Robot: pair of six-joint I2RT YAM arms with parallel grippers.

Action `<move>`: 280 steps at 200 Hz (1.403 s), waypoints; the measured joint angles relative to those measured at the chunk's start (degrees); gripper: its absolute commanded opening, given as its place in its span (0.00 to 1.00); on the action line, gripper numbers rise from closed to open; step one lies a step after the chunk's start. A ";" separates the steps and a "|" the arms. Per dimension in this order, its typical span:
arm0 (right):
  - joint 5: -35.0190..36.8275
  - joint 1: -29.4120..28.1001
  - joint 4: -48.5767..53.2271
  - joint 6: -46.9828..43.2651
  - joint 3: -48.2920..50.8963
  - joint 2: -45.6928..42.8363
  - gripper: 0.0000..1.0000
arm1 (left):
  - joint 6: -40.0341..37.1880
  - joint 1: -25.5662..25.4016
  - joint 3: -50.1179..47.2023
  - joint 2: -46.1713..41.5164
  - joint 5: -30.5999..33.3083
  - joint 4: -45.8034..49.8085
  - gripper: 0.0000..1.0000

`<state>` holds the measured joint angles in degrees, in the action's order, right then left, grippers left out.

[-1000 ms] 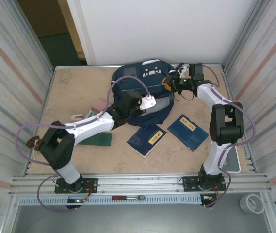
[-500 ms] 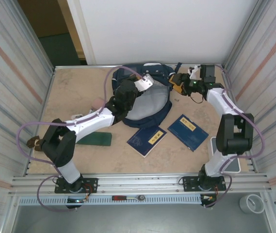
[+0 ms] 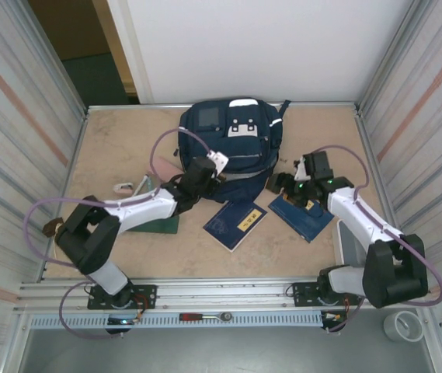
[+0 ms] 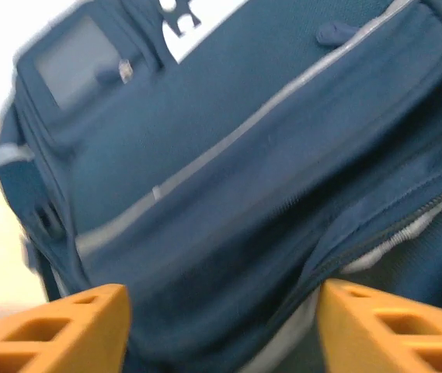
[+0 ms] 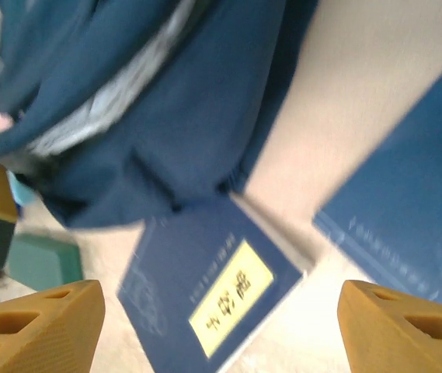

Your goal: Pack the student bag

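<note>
The student bag (image 3: 232, 140), navy with a white top patch and thin pale stripes, lies at the far middle of the table (image 3: 112, 148), its top towards the far wall. In the left wrist view the bag (image 4: 228, 155) shows a front zip partly open on pale lining. The left gripper (image 3: 219, 169) sits at the bag's near left side, its orange fingers (image 4: 65, 330) spread wide with nothing between them. The right gripper (image 3: 280, 186) hangs just beside the bag's near right corner, its fingers (image 5: 38, 326) also wide apart and empty, partly above a blue booklet. Two flat dark-blue booklets with yellow labels lie near of the bag: one booklet (image 3: 236, 223) touches its near edge, and the other booklet (image 3: 302, 211) lies to the right, partly under the right arm. A flat green item (image 3: 162, 224) lies under the left arm.
</note>
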<state>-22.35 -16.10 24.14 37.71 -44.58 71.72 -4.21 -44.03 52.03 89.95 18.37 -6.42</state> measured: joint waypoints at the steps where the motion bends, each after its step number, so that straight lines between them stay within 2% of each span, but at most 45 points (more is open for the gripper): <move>1: 0.15 -0.26 0.00 0.00 0.15 -0.11 0.79 | 0.39 -0.04 -0.28 -0.33 -0.17 0.20 0.76; 38: 5.27 -12.52 -2.84 6.62 8.07 -4.15 0.81 | 15.67 -0.24 -9.92 -13.11 -12.37 5.79 0.80; 82: 11.30 -22.51 -8.74 14.53 12.02 -2.38 0.80 | 27.15 -0.20 -16.57 -9.70 -23.98 6.88 0.81; 112: 14.01 -25.88 -13.92 18.27 12.81 0.07 0.79 | 29.59 -0.68 -16.37 -5.53 -26.12 6.80 0.81; 163: 17.68 -28.26 -20.85 22.27 13.33 5.33 0.73 | 30.62 -2.54 -15.28 -3.58 -23.96 6.05 0.78; 195: 20.37 -29.53 -22.71 24.22 13.66 7.06 0.57 | 31.32 -4.87 -15.28 -2.93 -23.61 3.80 0.73; 249: 26.60 -31.23 -24.35 26.36 15.89 6.78 0.03 | 33.92 -9.46 -17.31 -4.20 -25.64 1.66 0.72; 255: 26.77 -31.34 -24.39 25.92 15.89 6.49 0.00 | 34.32 -9.57 -17.62 -4.39 -25.94 1.27 0.72; 280: 26.99 -31.52 -22.60 23.08 15.87 4.66 0.00 | 35.58 -9.92 -18.34 -5.62 -27.36 1.46 0.76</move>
<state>4.64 -47.62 1.54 60.80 -28.71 76.38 31.38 -53.95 33.69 84.33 -8.99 -4.95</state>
